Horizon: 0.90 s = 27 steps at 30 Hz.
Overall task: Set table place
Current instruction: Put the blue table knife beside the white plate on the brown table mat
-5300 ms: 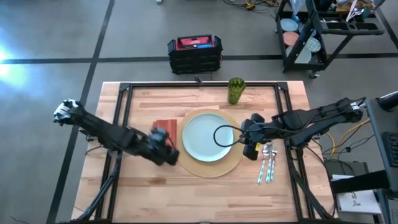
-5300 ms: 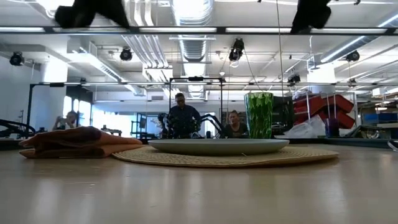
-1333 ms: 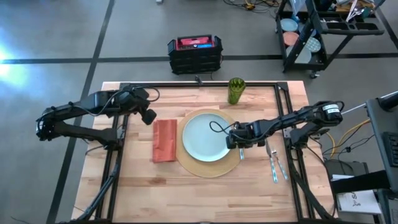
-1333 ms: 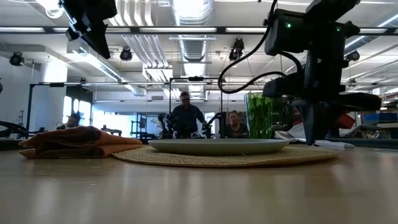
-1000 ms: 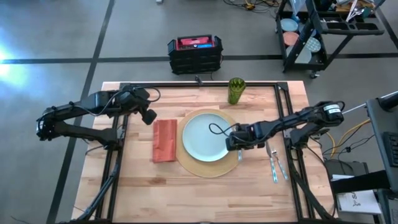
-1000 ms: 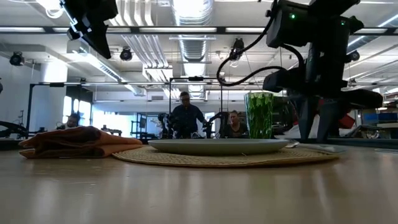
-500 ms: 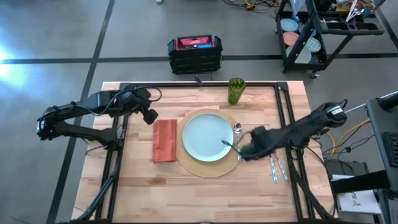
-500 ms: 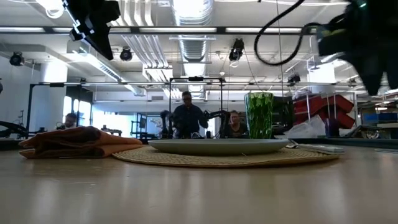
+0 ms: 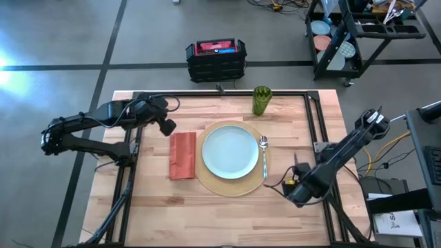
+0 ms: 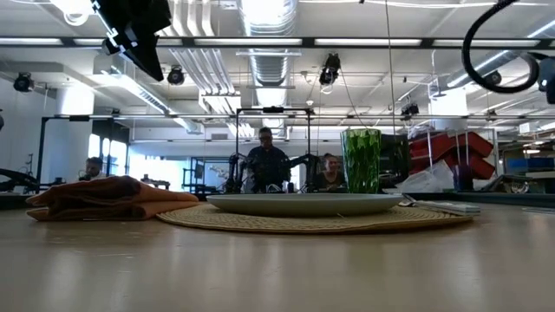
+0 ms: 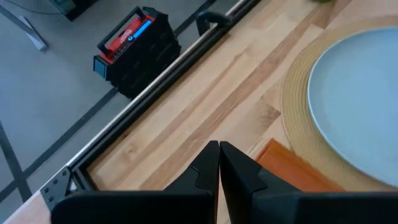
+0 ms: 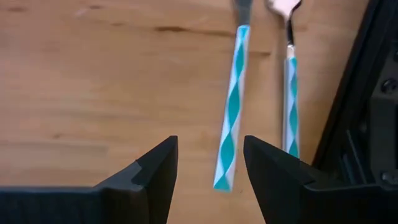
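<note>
Place setting sits mid-table (image 9: pixel 227 213) on light wood planks: one round tan placemat (image 9: pixel 233 186), one pale blue-white plate (image 9: pixel 230 151) centred on it, one orange napkin (image 9: pixel 182 156) folded flat just left of the placemat, one green translucent cup (image 9: pixel 261 100) upright near the far edge, apart from the placemat. One spoon (image 9: pixel 263 155) lies on the placemat's right rim, just beside the plate, bowl toward the cup. Two more utensils with teal-and-white spiral handles (image 12: pixel 229 134) lie side by side on bare wood under the right arm; right wrist view shows only handles and necks, so can't tell which is fork or knife.

Right gripper (image 12: pixel 206 167) hangs over those two handles at the table's right-front, jaws apart, nothing between them. Left gripper (image 11: pixel 219 163) hovers above the table's left-rear, near the napkin's far end, jaws together, empty.

Off-table: one black crate (image 9: pixel 216 59) with red contents on the floor behind, one black cart (image 9: pixel 358 31) at far right. Low view shows people (image 10: pixel 267 165) in the room behind.
</note>
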### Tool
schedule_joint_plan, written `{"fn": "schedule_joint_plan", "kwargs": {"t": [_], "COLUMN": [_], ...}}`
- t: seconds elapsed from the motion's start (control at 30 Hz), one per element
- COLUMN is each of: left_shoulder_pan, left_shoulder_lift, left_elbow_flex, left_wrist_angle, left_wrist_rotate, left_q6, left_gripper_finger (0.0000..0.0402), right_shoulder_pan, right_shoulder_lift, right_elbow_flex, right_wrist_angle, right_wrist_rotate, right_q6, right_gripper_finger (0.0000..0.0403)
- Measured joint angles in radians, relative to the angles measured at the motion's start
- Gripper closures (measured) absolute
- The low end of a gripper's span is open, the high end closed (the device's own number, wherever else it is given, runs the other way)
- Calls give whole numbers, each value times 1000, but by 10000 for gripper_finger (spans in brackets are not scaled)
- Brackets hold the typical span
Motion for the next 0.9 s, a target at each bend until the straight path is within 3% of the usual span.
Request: {"fn": "schedule_joint_plan", "kwargs": {"t": [0.33,0.6,0.73,0.9], "left_shoulder_pan": [0,0,0,0], "left_shoulder_lift": [-1,-12,-12,-12], "left_elbow_flex": [2,7,7,7], "left_wrist_angle": [13,-21,-20,-12], "left_wrist_rotate": [19,25,25,25], "left_q6": [-9,-36,-36,-36], "left_gripper_finger": [402,402,402,402], "right_shoulder_pan": [-1,-4,-4,-13], "right_shoulder_lift": [11,7,9,10], "right_elbow_flex": [-164,-184,-185,-179], "right_wrist_angle": [200,210,216,247], "right_wrist_rotate": [-7,-4,-1,5], "right_q6": [7,12,13,13], "right_gripper_finger": [241,252,287,380]}}
